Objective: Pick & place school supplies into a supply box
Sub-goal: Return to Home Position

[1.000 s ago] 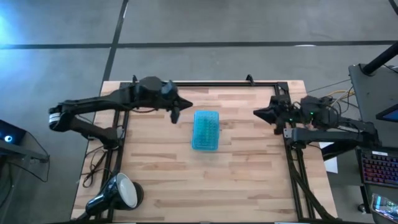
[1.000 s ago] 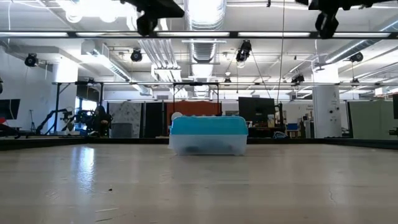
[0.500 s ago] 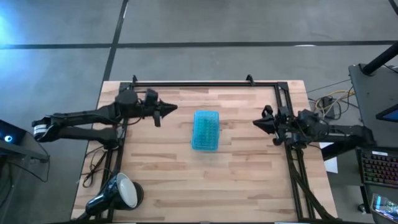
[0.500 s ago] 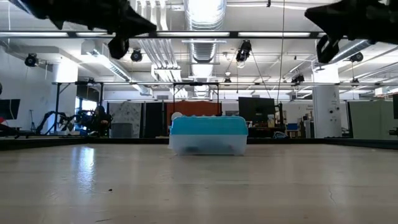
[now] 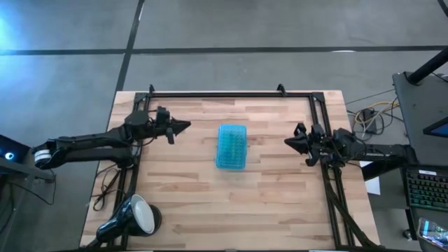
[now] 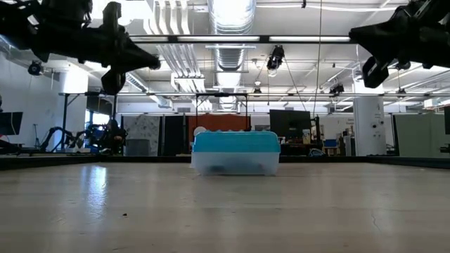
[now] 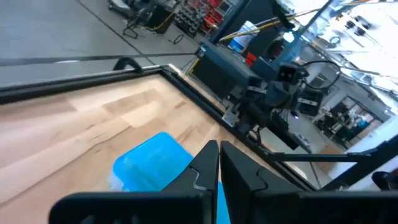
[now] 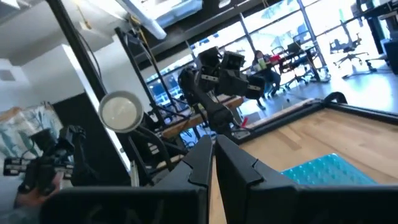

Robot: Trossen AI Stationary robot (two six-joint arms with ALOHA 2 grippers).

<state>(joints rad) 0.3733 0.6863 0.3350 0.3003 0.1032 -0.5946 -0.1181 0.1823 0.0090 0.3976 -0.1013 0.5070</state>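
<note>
Sitting closed on the pale wooden table [image 5: 280,203], the turquoise-lidded clear plastic supply box [image 5: 232,146] lay between the left gripper [image 5: 183,126] and right gripper [image 5: 288,141], both pinched together, empty.

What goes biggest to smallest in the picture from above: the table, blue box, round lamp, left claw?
1. The table is biggest.
2. The round lamp and the blue box look about alike, so no ranking there.
3. The left claw is smallest.
</note>
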